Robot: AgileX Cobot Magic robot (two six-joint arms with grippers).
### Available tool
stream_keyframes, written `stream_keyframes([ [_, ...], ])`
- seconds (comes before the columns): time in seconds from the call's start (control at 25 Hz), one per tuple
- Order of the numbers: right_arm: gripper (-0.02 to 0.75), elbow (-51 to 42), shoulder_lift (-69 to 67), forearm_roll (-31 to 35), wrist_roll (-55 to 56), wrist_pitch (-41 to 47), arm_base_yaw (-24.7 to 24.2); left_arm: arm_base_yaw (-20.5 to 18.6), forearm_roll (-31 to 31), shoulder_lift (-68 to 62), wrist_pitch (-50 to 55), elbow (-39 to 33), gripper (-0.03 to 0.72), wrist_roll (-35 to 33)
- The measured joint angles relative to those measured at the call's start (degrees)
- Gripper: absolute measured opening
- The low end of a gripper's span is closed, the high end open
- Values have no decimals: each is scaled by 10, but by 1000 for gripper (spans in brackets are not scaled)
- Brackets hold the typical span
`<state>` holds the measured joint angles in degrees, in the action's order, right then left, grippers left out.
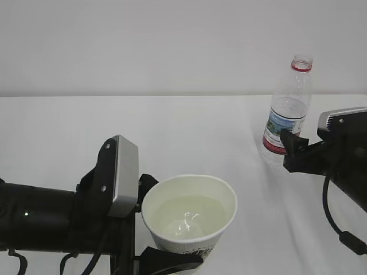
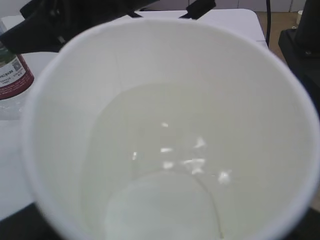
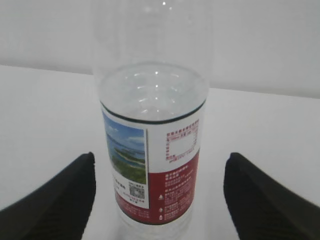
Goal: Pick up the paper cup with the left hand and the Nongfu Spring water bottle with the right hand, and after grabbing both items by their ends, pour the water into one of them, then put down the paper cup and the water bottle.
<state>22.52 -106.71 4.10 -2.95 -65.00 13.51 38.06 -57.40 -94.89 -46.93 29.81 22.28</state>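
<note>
The paper cup (image 1: 189, 215) stands low in the middle of the exterior view, holding clear water (image 1: 184, 216). My left gripper (image 1: 157, 223) is shut on it, one black finger behind its rim and one in front of its base. The left wrist view looks straight into the cup (image 2: 165, 65), which hides the fingers. The Nongfu Spring water bottle (image 1: 287, 112) stands upright and uncapped on the table at the right, partly full. My right gripper (image 3: 157, 200) is open, its fingers (image 3: 55, 200) on either side of the bottle (image 3: 150, 150) with white table showing in both gaps.
The white table (image 1: 172, 132) meets a plain white wall behind. The left arm's grey plate housing (image 1: 121, 177) sits just left of the cup. The right arm's housing and cable (image 1: 344, 172) lie at the right edge, to the right of the bottle.
</note>
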Motion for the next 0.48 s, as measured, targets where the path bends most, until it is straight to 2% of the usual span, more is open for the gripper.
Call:
stream_keyframes([
  [0.16,600,-21,30,0,1,-2,0,0,19,0,0,0,554,0],
  [0.48,595,-51,53,0,1,-2,0,0,94,0,0,0,554,0],
])
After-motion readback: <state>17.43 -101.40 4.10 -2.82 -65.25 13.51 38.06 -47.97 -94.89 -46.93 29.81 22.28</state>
